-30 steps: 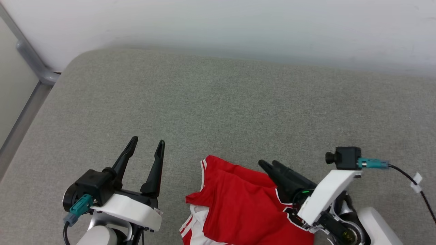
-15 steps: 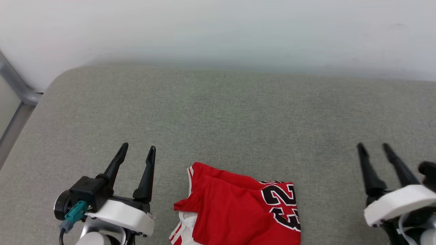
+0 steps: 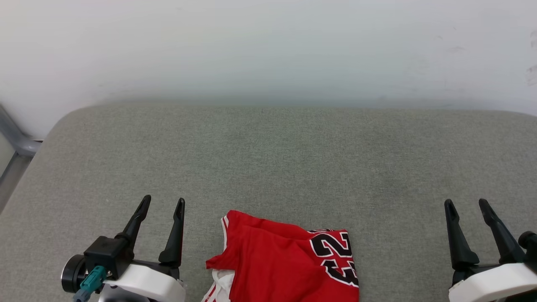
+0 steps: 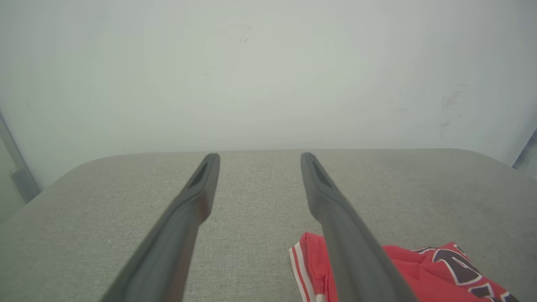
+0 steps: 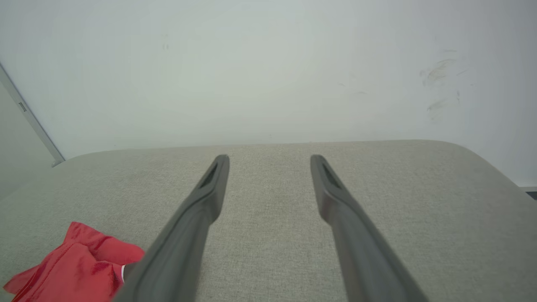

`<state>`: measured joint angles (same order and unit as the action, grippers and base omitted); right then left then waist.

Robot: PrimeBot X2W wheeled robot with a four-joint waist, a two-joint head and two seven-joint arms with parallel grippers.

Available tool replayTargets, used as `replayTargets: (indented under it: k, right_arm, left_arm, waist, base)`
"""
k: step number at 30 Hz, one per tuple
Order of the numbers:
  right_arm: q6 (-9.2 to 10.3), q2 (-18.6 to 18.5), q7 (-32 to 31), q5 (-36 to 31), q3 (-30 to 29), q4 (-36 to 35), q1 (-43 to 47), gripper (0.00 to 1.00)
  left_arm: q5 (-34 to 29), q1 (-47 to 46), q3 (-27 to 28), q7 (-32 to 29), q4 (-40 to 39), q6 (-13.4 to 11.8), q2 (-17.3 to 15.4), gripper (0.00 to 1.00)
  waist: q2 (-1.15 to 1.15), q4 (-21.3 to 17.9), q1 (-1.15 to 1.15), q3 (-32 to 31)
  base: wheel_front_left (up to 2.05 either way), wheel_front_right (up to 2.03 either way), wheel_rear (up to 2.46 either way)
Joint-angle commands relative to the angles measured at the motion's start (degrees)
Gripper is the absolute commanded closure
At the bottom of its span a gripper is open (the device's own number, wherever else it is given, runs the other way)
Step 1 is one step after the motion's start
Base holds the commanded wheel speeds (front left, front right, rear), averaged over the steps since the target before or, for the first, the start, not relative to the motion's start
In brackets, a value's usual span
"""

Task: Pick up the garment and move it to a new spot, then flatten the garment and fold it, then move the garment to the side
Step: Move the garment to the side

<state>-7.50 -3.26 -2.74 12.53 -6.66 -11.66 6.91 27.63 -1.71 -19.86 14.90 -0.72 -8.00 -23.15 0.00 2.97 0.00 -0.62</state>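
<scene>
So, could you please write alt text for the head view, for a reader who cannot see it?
A folded red jersey with a black 23 lies at the near edge of a grey padded surface, between the robot's open left hand and open right hand, neither touching it. A pale wall stands behind.

garment (image 3: 272, 260): bright red body, white patch at the lower left edge
numerals (image 3: 335, 260): black "23" with white outline, on the red
trim (image 3: 223, 226): thin red and white stripes along the garment's edge
left end effector (image 3: 163, 199): black fingers (image 3: 174, 235), black mount, white shell (image 3: 144, 286), teal plug (image 3: 93, 280)
right end effector (image 3: 465, 202): black fingers, white shell
tabletop (image 3: 268, 159): grey-green, fine woven fleck
wall (image 3: 268, 50): plain pale grey-white, faint dark scuffs at right
frame (image 3: 14, 140): dull grey metal
</scene>
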Motion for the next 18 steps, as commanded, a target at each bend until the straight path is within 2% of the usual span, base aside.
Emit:
replayTargets:
  k: [1, 11, 18]
  right_arm:
    - [0.03, 0.30, -0.44, 0.04, 0.05, -0.34, 0.70, 0.00]
    - [0.03, 0.41, -2.79, 1.65, -1.20, 0.16, 1.36, 0.00]
    - [0.03, 0.38, -17.82, 10.30, -4.57, 9.16, 1.03, 0.00]
  left_arm:
    - [-0.17, 0.65, 0.29, 0.40, -0.07, 0.03, 0.23, 0.00]
    - [-0.29, -0.28, 1.13, 0.41, 0.82, 1.30, 1.38, 0.00]
    - [-1.16, -1.77, 2.37, 0.35, 0.16, 2.40, 2.54, 0.00]
  waist:
    - [0.00, -0.09, 0.00, -0.05]
    - [0.00, -0.07, 0.00, 0.14]
    - [0.00, 1.48, 0.00, 2.54]
  base:
    - [0.00, 0.00, 0.00]
    - [0.00, 0.00, 0.00]
    - [0.00, 0.00, 0.00]
